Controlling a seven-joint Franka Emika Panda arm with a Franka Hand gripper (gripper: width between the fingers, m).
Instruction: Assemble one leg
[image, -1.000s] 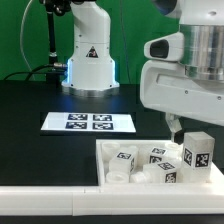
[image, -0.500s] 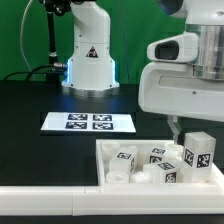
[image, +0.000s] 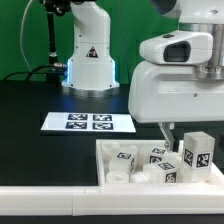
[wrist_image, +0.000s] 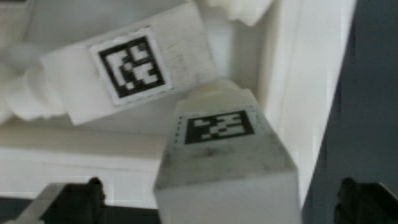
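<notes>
Several white legs with black-and-white tags lie in the white walled tray (image: 103, 152) at the exterior view's lower right. One leg (image: 197, 152) stands upright at the tray's right end. My gripper (image: 170, 137) hangs just above the tray, with its fingers on either side of that upright leg. In the wrist view my gripper (wrist_image: 217, 205) is open, and a tagged leg (wrist_image: 222, 150) lies between the two dark fingertips (wrist_image: 71, 200) without touching them. Another leg (wrist_image: 116, 65) lies beyond it. The large white hand hides part of the tray.
The marker board (image: 88, 122) lies flat on the black table to the tray's left. The arm's white base (image: 88, 50) stands at the back. A white ledge (image: 50, 203) runs along the front edge. The tray wall (wrist_image: 294, 70) is close to the held-between leg.
My hand has turned in place over the tray. The legs in the tray have not moved.
</notes>
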